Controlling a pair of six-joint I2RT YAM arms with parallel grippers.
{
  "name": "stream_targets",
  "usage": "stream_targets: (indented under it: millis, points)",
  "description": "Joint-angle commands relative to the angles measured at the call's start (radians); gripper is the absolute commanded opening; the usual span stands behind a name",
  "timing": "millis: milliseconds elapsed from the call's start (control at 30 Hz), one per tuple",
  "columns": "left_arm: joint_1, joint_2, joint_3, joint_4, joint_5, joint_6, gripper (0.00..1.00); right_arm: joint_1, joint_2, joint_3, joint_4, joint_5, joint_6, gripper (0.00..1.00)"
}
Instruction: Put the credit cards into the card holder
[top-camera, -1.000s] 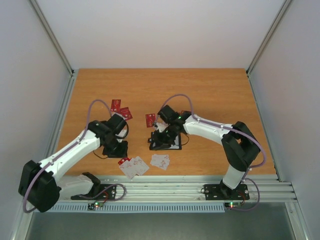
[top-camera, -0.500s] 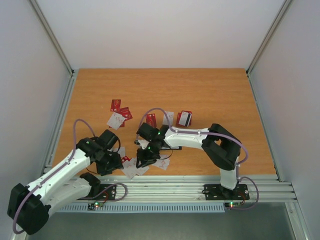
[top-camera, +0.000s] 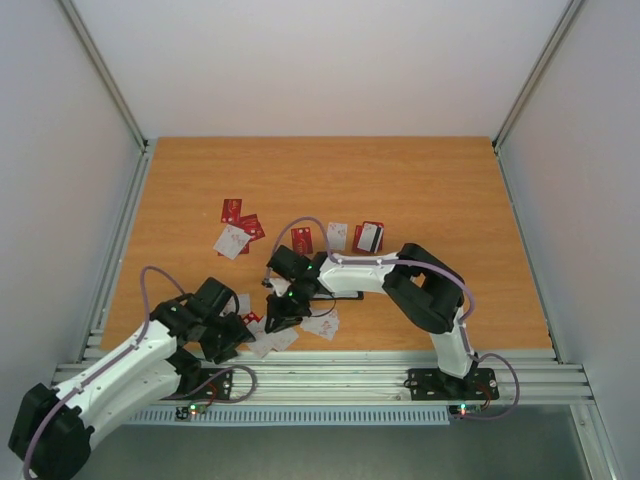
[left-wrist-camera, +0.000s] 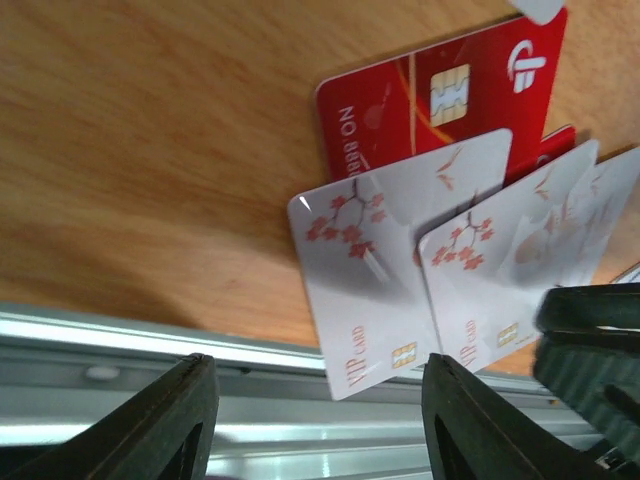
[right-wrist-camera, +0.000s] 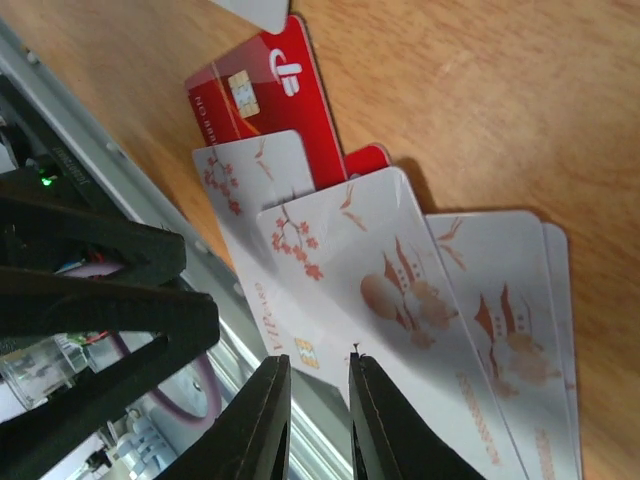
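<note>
The credit cards (right-wrist-camera: 340, 270) are lying fanned and overlapping at the surface's (top-camera: 420, 180) 6 o'clock edge, just beside the metal rail (left-wrist-camera: 200, 340). More are sitting scattered toward 11 and 12 o'clock. They are looking thin, light, stiff and slick, so I judge an overhanging edge to be the best place to pinch. The right tool (right-wrist-camera: 312, 400) is hovering with its jaws a slit apart over the top white card; I cannot tell whether it is gripping it. The left tool (left-wrist-camera: 318, 400) is standing wide open and empty. The overlap is hiding how many cards are stacked, and the card holder is proving hard to make out near the right arm.
</note>
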Motion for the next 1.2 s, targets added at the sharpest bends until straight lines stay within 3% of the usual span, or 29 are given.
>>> stream_targets:
  millis: [0,467,1167]
  points:
    - [-0.014,-0.007,-0.044,0.145,0.021,-0.080,0.57,0.000,0.040,0.013,0.037,-0.013,0.008,0.18]
    - [-0.088,0.038,-0.129,0.318,-0.011,-0.173,0.51,-0.028,0.086,-0.093,0.121,-0.022,0.038,0.16]
    - [-0.106,-0.046,-0.203,0.474,-0.100,-0.224,0.34,-0.028,0.109,-0.153,0.167,-0.041,0.053,0.15]
